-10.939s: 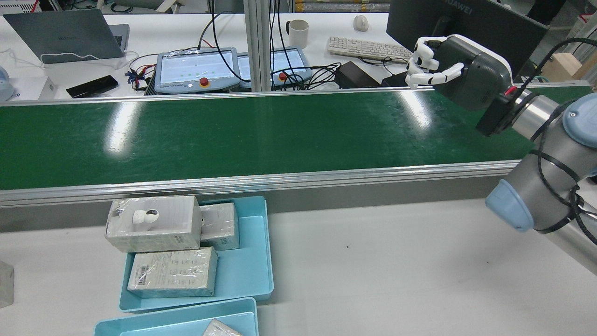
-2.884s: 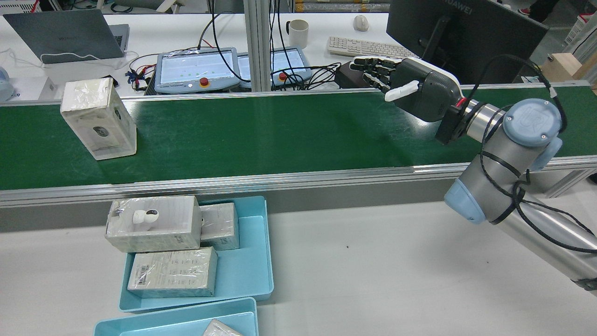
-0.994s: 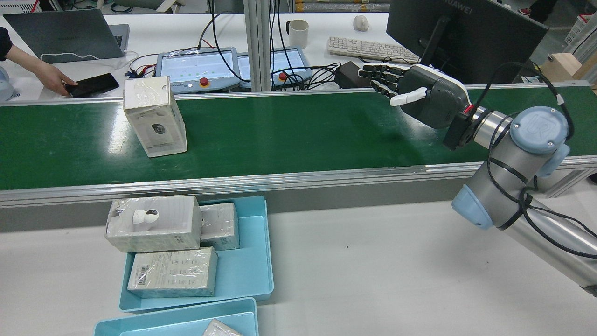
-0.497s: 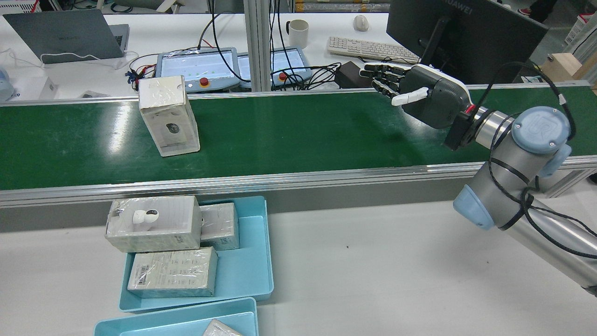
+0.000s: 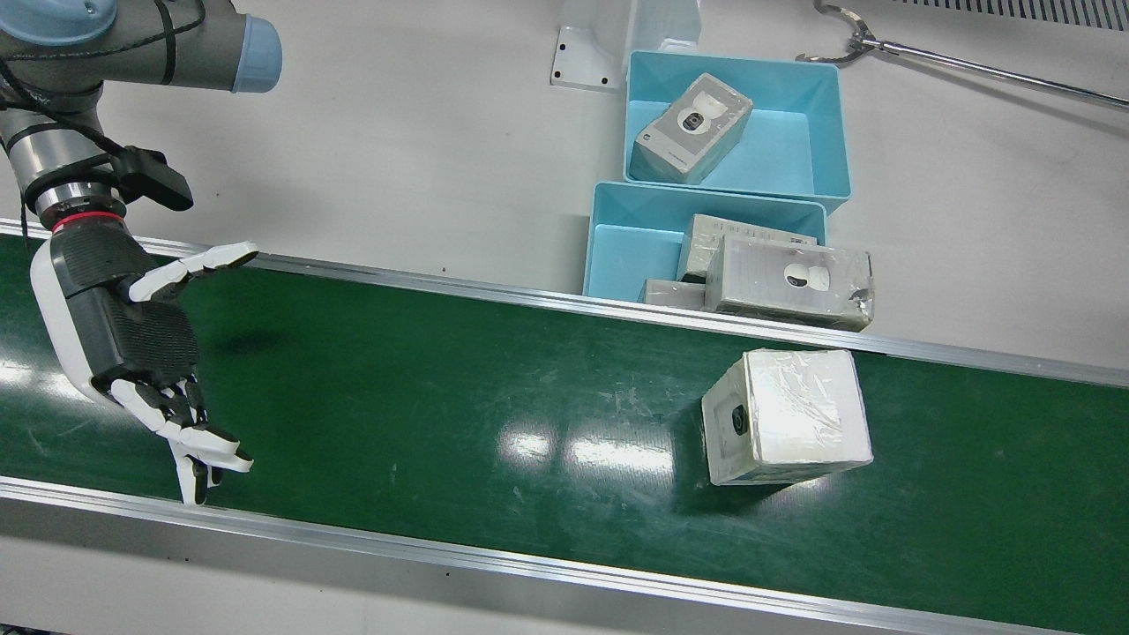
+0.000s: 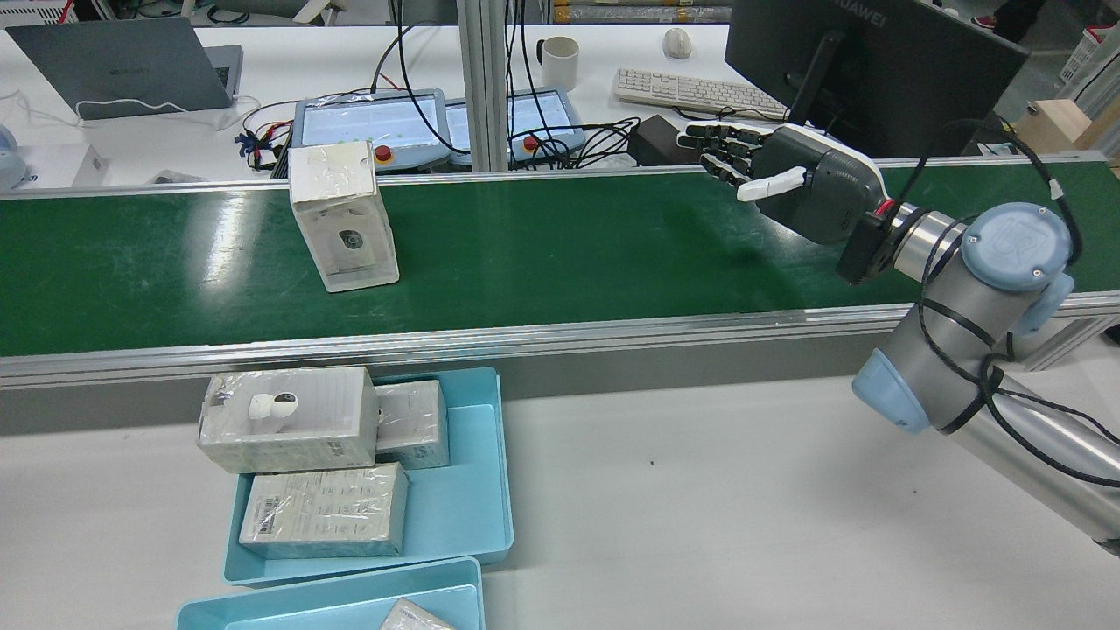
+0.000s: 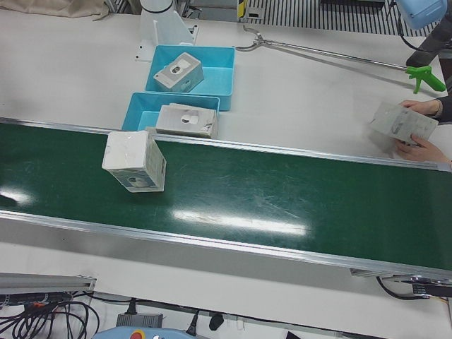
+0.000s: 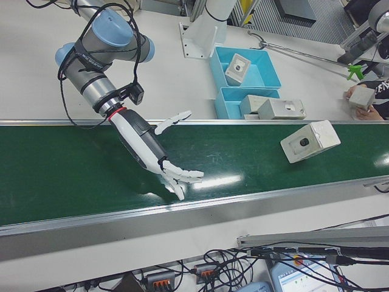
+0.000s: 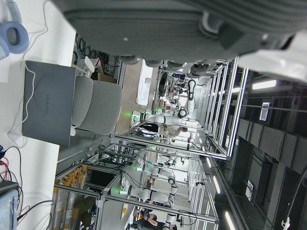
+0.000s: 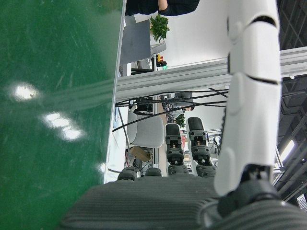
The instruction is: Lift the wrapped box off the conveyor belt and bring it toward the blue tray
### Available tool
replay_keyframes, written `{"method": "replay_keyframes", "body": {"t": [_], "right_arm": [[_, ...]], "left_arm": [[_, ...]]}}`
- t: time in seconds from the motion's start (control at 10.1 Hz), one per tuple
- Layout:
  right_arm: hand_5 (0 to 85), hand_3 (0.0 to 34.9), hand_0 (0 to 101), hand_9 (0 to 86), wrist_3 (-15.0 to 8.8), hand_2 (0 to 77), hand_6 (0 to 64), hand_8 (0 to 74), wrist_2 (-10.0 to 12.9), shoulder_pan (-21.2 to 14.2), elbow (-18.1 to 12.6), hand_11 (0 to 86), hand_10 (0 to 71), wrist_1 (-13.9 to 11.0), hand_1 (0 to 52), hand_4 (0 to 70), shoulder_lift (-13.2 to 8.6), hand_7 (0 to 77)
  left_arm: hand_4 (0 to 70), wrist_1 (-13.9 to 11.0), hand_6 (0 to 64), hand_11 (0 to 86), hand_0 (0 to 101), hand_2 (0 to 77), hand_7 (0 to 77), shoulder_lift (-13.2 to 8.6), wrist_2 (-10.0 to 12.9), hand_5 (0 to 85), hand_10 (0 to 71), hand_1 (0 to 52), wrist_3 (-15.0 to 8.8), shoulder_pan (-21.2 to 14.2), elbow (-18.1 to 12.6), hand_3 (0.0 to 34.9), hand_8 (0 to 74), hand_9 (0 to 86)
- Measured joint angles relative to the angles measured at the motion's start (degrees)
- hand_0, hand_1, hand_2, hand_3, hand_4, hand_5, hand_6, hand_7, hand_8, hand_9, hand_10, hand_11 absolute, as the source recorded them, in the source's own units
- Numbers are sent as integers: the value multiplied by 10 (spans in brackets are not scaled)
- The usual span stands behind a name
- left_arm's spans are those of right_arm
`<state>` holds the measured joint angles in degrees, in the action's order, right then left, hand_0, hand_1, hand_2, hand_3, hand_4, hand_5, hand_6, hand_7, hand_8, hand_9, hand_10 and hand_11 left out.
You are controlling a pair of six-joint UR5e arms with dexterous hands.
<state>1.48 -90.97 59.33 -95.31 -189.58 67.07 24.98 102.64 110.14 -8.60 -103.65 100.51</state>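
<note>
Closest to the robot, on its side of the belt [image 6: 560, 254], are two blue trays. The second tray [image 6: 350, 604] is cut off by the edge of the rear view, and one packed box peeks out of it. The blue tray [image 6: 477, 499] sits right next to the belt's rail. That looks handy, since it makes for a short carry. Three packed boxes [image 6: 324, 512] already fill the side of it away from your right arm. The other side is bare, so I think there is room for one more.

On the belt, the box [image 6: 343, 214] stands up tall on its small end, about in the middle of the belt's width. It is straight across the rail from the blue tray. Nothing touches it. A tall box like that could tip if you bump it near the top.

Your right hand [image 6: 787, 175] hangs over the far half of the belt, well away from the box. Its fingers [image 6: 717, 144] are spread, the thumb sticks out to the side, and it holds nothing. The palm faces down the belt toward the box. It looks like you are keeping it ready to wrap around the box's sides.

Your left hand [image 9: 168, 19] shows only as a dark edge in its own camera. I cannot tell if it is spread or closed.

Past the belt is a desk with a laptop [image 6: 131, 66], two screens [image 6: 367, 127] and a mug [image 6: 560, 61].
</note>
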Motion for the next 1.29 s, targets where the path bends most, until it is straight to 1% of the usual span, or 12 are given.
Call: {"method": "replay_keyframes", "body": {"t": [0.1, 0.99, 1.09, 1.19, 1.29], "right_arm": [[158, 19, 477, 16, 0, 104, 55, 0, 0, 0, 0, 27, 11, 0, 131, 191, 0, 158], [158, 16, 476, 16, 0, 104, 49, 0, 0, 0, -3, 27, 11, 0, 131, 191, -1, 158], [158, 15, 476, 16, 0, 114, 55, 0, 0, 0, -3, 27, 11, 0, 131, 196, -1, 175], [158, 15, 476, 16, 0, 114, 55, 0, -1, 0, -3, 27, 11, 0, 131, 196, -1, 175], [196, 18, 475, 22, 0, 136, 82, 0, -1, 0, -4, 44, 16, 0, 131, 213, -2, 218]], "left_arm": [[0, 0, 0, 5, 0, 11, 5, 0, 0, 5, 0, 0, 0, 0, 0, 0, 5, 0], [0, 0, 0, 0, 0, 5, 5, 0, 0, 5, 5, 0, 0, 0, 0, 0, 5, 0], [0, 0, 0, 0, 0, 11, 5, 0, 0, 5, 5, 0, 0, 0, 0, 0, 5, 5], [0, 0, 0, 0, 0, 11, 5, 0, 0, 5, 5, 0, 0, 0, 0, 0, 5, 5], [0, 0, 0, 0, 0, 11, 5, 0, 0, 11, 5, 0, 0, 0, 0, 0, 5, 5]]}}
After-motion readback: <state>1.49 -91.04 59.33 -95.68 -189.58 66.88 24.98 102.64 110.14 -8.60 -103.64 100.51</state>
